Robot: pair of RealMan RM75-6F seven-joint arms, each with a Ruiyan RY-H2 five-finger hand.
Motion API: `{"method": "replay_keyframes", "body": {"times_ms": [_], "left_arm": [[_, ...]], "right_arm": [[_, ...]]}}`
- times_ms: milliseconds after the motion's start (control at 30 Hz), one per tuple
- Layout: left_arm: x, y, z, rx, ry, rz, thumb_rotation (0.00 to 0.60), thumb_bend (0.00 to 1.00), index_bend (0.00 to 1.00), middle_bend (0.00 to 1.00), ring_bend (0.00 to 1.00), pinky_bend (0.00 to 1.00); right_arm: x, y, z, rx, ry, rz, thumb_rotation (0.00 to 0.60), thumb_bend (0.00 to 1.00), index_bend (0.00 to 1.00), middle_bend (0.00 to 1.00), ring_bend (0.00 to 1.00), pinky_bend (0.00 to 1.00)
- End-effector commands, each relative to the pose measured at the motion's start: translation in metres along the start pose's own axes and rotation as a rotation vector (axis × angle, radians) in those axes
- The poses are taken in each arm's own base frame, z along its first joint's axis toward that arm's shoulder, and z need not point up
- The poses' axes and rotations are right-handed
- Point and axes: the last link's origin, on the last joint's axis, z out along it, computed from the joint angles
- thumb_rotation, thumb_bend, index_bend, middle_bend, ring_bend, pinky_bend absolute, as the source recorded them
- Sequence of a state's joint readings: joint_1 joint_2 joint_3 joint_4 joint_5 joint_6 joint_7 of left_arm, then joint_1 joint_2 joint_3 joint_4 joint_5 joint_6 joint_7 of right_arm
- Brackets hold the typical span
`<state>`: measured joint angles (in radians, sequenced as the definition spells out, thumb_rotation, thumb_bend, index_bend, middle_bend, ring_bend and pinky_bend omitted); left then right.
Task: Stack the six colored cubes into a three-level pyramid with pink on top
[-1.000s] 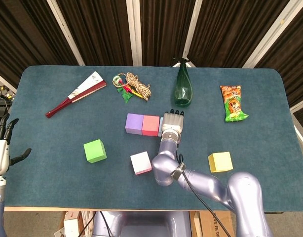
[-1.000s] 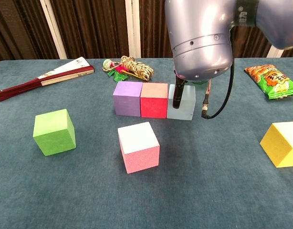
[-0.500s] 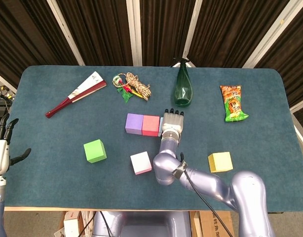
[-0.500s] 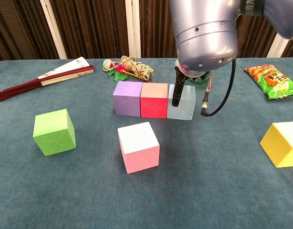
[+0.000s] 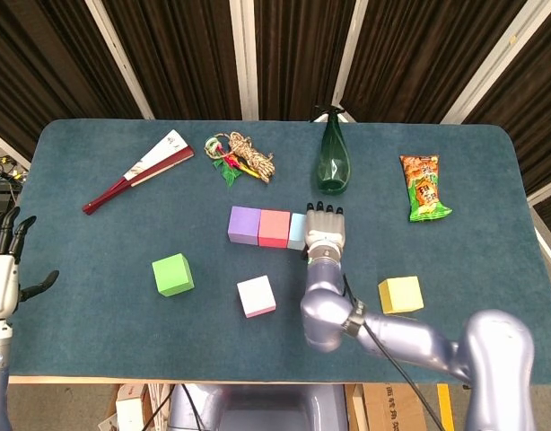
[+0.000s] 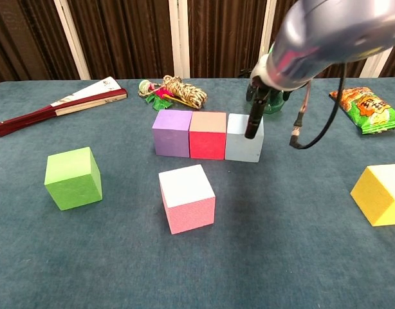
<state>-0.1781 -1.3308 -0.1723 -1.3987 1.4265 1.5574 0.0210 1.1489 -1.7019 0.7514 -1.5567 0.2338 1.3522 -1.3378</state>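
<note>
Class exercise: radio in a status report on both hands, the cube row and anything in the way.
Left hand open at table edge. Right hand over the light blue cube; grip unclear. Purple cube, red cube, light blue in row. Green bottle close behind.

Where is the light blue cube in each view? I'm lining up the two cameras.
Head view: light blue cube, centre, mostly hidden by the right robot hand.
Chest view: light blue cube, upper centre, fully visible.
Shared landmark: red cube, touching its left side.
</note>
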Motion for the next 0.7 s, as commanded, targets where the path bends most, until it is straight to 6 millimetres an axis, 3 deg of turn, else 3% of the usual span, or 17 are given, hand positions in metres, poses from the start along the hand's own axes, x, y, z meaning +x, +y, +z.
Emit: {"method": "replay_keyframes", "body": {"times_ms": [33, 400, 700], "left_arm": [[0.000, 0.000, -0.001, 0.000, 0.000, -0.001, 0.600, 0.20, 0.14, 0.00, 0.00, 0.00], [-0.002, 0.005, -0.002, -0.011, -0.014, -0.004, 0.600, 0.20, 0.14, 0.00, 0.00, 0.00], [-0.004, 0.005, 0.000, -0.005, -0.012, 0.000, 0.600, 0.20, 0.14, 0.00, 0.00, 0.00]], "right_arm": [[0.016, 0.035, -0.019, -0.006, 0.017, 0.028, 0.600, 0.27, 0.07, 0.02, 0.01, 0.01], [0.022, 0.122, -0.043, 0.075, 0.086, 0.036, 0.600, 0.27, 0.07, 0.02, 0.01, 0.01], [0.004, 0.179, -0.063, 0.090, 0.143, -0.017, 0.600, 0.27, 0.07, 0.02, 0.01, 0.01]]}}
